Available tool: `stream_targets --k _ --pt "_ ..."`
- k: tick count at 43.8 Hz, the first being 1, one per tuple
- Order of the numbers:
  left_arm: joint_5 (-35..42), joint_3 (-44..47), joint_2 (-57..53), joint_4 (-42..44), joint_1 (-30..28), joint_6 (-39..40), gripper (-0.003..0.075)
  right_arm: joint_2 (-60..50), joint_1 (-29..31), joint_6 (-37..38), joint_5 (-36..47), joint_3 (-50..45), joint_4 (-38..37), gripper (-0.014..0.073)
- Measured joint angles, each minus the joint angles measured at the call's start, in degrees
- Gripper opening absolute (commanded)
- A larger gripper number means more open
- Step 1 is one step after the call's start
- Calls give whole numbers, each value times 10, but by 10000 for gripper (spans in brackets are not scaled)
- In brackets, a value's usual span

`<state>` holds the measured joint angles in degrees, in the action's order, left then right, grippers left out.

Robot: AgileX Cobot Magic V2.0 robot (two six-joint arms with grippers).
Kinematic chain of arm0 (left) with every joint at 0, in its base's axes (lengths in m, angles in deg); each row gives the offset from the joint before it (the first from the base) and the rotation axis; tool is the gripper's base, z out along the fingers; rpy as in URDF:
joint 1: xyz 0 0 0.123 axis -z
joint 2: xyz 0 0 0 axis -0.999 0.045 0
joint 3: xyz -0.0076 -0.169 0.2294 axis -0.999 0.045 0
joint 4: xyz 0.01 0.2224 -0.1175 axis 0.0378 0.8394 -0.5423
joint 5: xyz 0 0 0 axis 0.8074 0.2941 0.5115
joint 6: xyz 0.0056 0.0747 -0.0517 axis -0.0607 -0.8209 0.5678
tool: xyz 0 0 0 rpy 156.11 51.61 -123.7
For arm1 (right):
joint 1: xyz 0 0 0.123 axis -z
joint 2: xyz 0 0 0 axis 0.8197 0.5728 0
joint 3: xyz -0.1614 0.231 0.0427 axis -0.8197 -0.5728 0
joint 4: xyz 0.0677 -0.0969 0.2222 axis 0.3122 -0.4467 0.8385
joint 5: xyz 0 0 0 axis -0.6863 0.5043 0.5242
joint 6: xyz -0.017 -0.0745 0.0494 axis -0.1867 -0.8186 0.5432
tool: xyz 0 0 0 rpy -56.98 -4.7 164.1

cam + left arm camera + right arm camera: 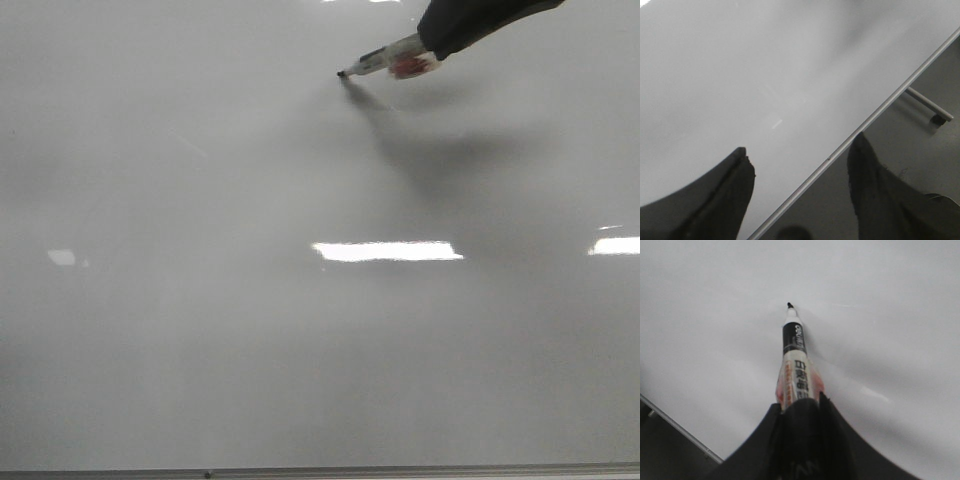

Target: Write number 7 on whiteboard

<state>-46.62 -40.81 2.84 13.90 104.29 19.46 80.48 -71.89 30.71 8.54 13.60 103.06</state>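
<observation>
The whiteboard fills the front view, glossy and pale grey, with no marker stroke showing; the number 7 is not in view. My right gripper comes in from the top right, shut on a marker with a white, black and red barrel. The marker's black tip is at or just above the board. In the right wrist view the marker sticks out from my shut right gripper toward the board. My left gripper is open and empty, straddling the board's metal edge strip.
Bright rectangular glare patches lie on the board. The board's near metal edge runs along the bottom of the front view. Beyond the edge in the left wrist view is a dark surface with a metal rod.
</observation>
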Motion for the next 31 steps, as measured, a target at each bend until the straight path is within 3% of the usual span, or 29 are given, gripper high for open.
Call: stream_targets --k 12,31 --pt "1 0 0 0 0 0 408 -21 70 -4 -67 1 -2 -62" --pt "17 1 0 0 0 0 408 28 22 -12 -111 -52 -13 -67"
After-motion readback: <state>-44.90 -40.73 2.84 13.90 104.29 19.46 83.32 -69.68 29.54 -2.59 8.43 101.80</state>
